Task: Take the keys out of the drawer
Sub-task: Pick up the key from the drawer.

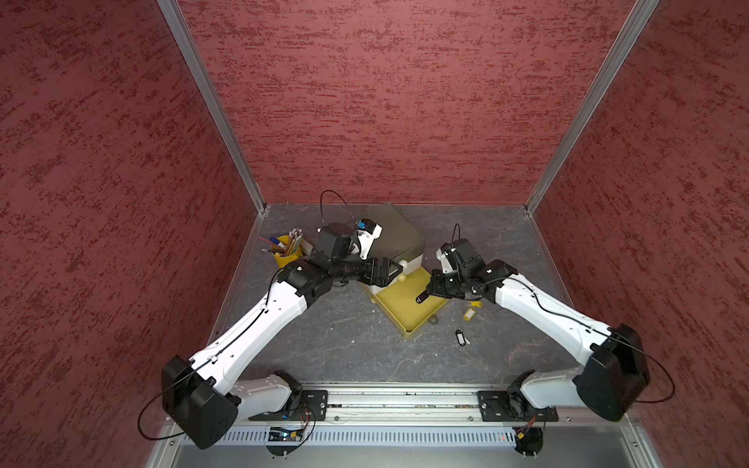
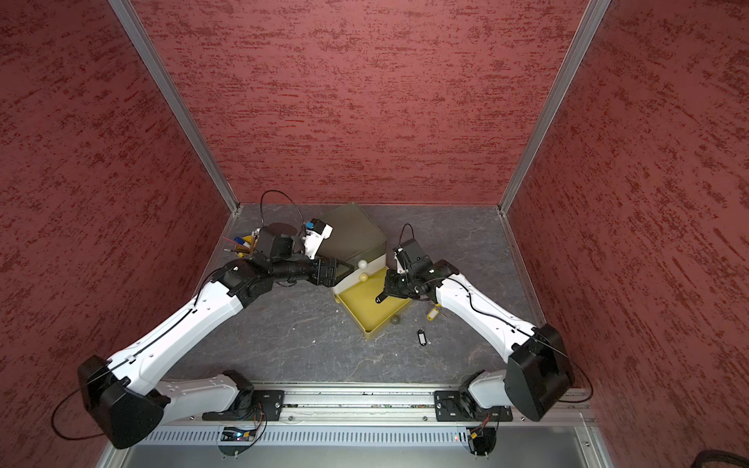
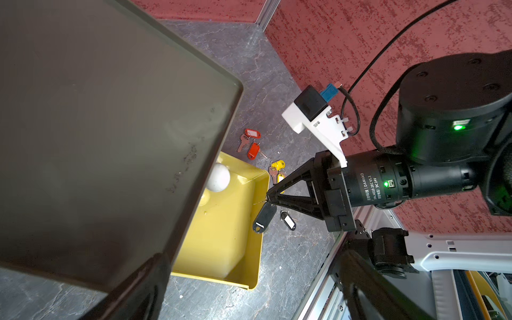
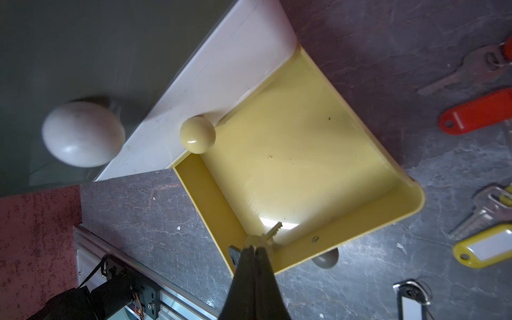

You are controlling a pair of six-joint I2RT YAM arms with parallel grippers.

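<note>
- Steadying the grey cabinet (image 1: pixel 395 235) seemingly, with the left gripper (image 1: pixel 385 270) set at its front top edge; wide open there. Best left in place, to stop the cabinet shifting during the lift.
- Below that, the yellow drawer (image 4: pixel 412 205): pulled well out, floor bare in the right wrist view. Judging by that, on the last key now.
- Over the drawer's front corner, the right gripper (image 3: pixel 270 197): clamped tight on the held key (image 3: pixel 264 217), pinching the metal head, with the black tag dangling free underneath. Hold that squeeze firm; a thin, flat grip, likely to slip with any easing.
- Raise first, enough to carry the hanging tag over the drawer wall, then swing outward toward the table (image 1: pixel 344 348) on the right arm's side. Go slowly, to limit pendulum swing.
- Already out on that patch of table, just beside the drawer: two red-tagged keys (image 3: pixel 253 151), two yellow-tagged keys (image 3: pixel 278 164) and a loose black-tagged key (image 3: pixel 288 221). Aim for a bare spot near them, not on top.
- Lower until the tag touches down before opening; avoids a bounce or a skid back toward the drawer.
- Mind the blade (image 4: pixel 274 230) poking past the fingertips, close above the drawer's inner corner; steer clear of the wall to avoid a snag.
</note>
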